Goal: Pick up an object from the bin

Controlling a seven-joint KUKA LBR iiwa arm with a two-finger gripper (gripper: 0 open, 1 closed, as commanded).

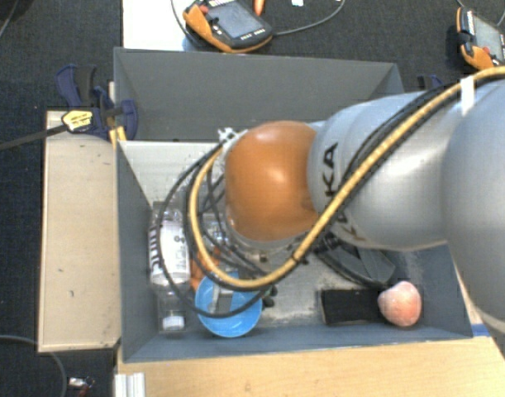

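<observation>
Part of my gripper's body [216, 236] shows at the lower left edge of the orange wrist cover, low in the bin's left half. Just below it lies a blue round lid-like thing [228, 311] by the bin's near wall, with a dark piece across its top. A clear plastic bottle [169, 263] with a printed label lies lengthwise to the gripper's left, along the left wall. A small orange thing [203, 263] peeks out between the bottle and the gripper.
A black rectangular block [347, 306] and a pink-peach ball [400, 303] lie side by side at the near right. A dark round thing [364, 263] sits behind them under the arm. The arm and its cables span the bin's middle and right.
</observation>
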